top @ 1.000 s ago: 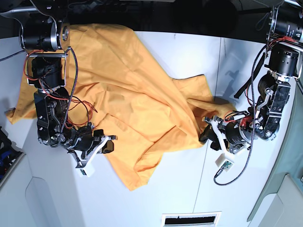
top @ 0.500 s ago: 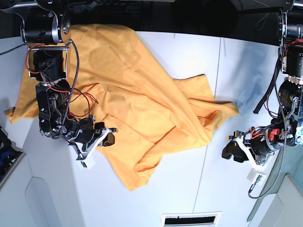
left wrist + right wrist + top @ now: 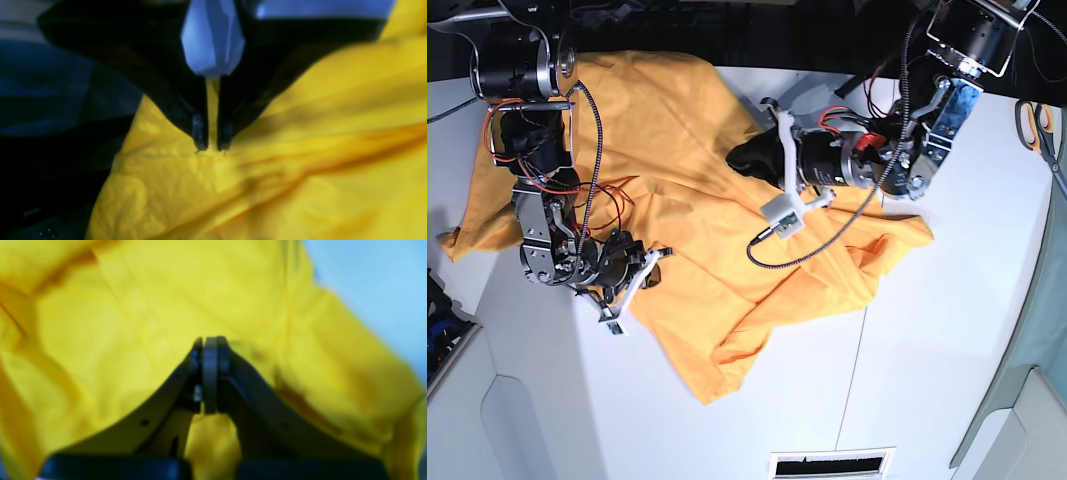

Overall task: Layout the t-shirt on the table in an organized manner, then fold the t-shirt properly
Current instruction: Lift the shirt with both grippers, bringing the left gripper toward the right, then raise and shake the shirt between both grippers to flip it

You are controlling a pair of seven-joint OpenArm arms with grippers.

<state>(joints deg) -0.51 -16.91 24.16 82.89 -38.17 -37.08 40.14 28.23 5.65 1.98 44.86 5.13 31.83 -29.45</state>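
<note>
Jaws: my left gripper [image 3: 210, 146] is closing, still empty, above the t-shirt [image 3: 687, 200]; my right gripper [image 3: 208, 350] is closed on nothing visible. T-shirt: rumpled across the table [image 3: 927, 350], soft, light, likely best gripped at hems.

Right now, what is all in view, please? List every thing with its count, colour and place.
t-shirt: one, orange, crumpled, spread over the table from the far left toward the middle right.
table: one, white, under everything.
scissors: one pair, it seems, at the right edge of the base view; orange handles.
slot: one, dark with a white frame, at the near edge of the table.
left gripper: one, black, at the far edge of the t-shirt, empty, in the air above it.
right gripper: one, black, shut, over the near left part of the t-shirt.
</note>
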